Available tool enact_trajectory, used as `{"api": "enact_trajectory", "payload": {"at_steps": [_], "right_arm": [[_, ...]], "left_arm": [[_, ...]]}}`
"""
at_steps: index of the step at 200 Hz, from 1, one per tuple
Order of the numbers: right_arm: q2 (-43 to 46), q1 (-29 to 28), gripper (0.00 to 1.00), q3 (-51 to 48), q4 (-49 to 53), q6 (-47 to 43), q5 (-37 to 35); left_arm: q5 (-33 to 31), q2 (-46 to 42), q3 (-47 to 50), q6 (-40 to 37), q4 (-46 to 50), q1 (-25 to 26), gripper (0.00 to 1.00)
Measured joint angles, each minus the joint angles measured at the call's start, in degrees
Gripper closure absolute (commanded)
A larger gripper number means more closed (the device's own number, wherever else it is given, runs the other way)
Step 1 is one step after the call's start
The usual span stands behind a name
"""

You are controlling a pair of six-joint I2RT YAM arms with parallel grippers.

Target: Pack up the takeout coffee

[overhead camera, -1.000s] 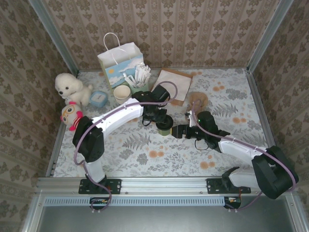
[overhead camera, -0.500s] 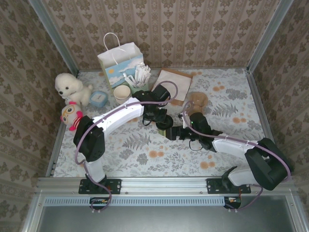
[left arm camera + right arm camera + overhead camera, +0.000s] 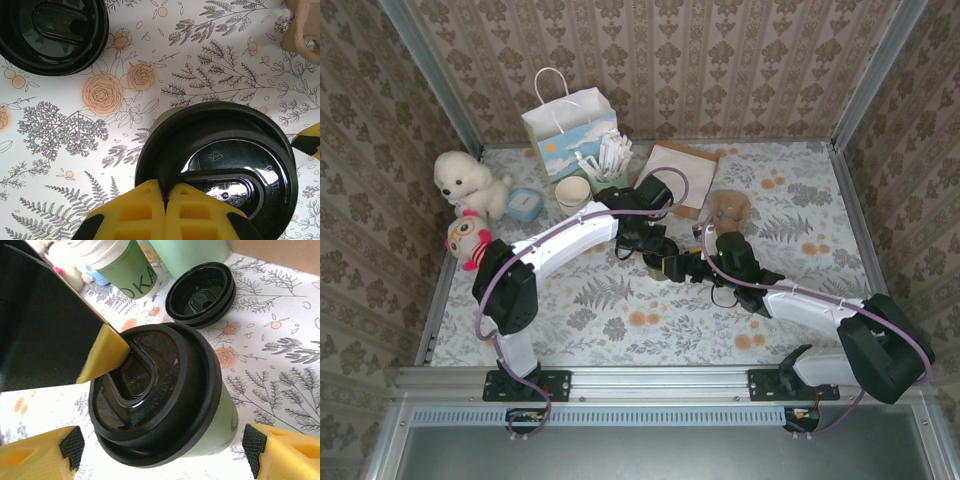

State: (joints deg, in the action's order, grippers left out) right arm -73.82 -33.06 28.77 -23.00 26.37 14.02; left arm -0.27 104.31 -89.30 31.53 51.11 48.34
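The takeout coffee [image 3: 220, 427] stands upright near the middle of the floral worktop [image 3: 210, 60], with its black lid [image 3: 225, 165] on; the left fingers [image 3: 165, 210] are pressed together with nothing between them, and their yellow tips rest on the lid close to its rim; the right fingers [image 3: 37, 457] stand wide apart, one on each side of the cup, and hold nothing; a stack of spare lids [image 3: 202, 287] lies near the cup, apart from it.

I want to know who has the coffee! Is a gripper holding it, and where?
Nothing is gripped. The shut left gripper touches the takeout coffee on its lid; the open right gripper straddles it.
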Motion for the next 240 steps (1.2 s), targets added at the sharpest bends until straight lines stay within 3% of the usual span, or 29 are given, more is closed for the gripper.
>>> {"api": "enact_trajectory", "payload": {"at_steps": [186,240], "right_arm": [[-4.9,-3.58,0.16,0.17,-0.57,-3.87,-3.34],[-7.48,-4.35,0.17,0.26,7.67,-4.13,-8.33]], "left_arm": [[0.26,0.11,0.0,-0.07,-0.13,-0.02,1.0],[0.68,-0.02,0.39,-0.24,-0.81,-0.02,1.0]]}}
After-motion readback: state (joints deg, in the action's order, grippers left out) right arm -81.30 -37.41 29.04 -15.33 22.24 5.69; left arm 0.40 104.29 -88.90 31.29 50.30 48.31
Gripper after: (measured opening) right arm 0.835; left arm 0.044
